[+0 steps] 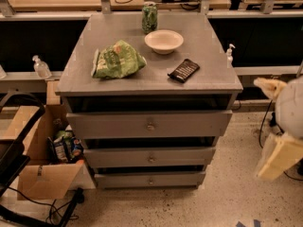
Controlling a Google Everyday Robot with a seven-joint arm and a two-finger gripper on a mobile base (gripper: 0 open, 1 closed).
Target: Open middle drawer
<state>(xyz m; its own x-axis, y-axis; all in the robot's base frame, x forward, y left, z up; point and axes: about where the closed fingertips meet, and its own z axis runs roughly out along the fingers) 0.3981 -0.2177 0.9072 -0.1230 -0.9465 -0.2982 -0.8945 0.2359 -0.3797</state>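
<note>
- The middle drawer [118,158] sat in the front of the grey cabinet [80,77], second of the stack, under the taller top drawer [109,125] and over the narrow bottom drawer [123,179]
- Its long axis ran left to right, and its flat front faced the near side, towards me
- Its small round knob [151,159] sat at the centre of the front, with a dark gap along the top edge of the front
- I saw none of its inside, so it looked pushed in
- The gripper [284,117] hung at the far right edge of my view, well apart from the cabinet and about level with the top drawer; the claw was open
- Nothing stood on the speckled floor in front of the drawer fronts
- On the cabinet top lay a green can [149,17] at the far edge, a pale bowl [164,41] just near of it, a green crisp bag [116,60] to the left and a dark packet [183,70] to the right
- An open cardboard box [42,174] stood just left of the cabinet, holding snack packs [64,148]
- A pump bottle [41,67] stood on the left ledge and another [229,55] on the right
- My count: three drawers, three knobs, two pump bottles, one can, one bowl, one bag, one packet, one box
</note>
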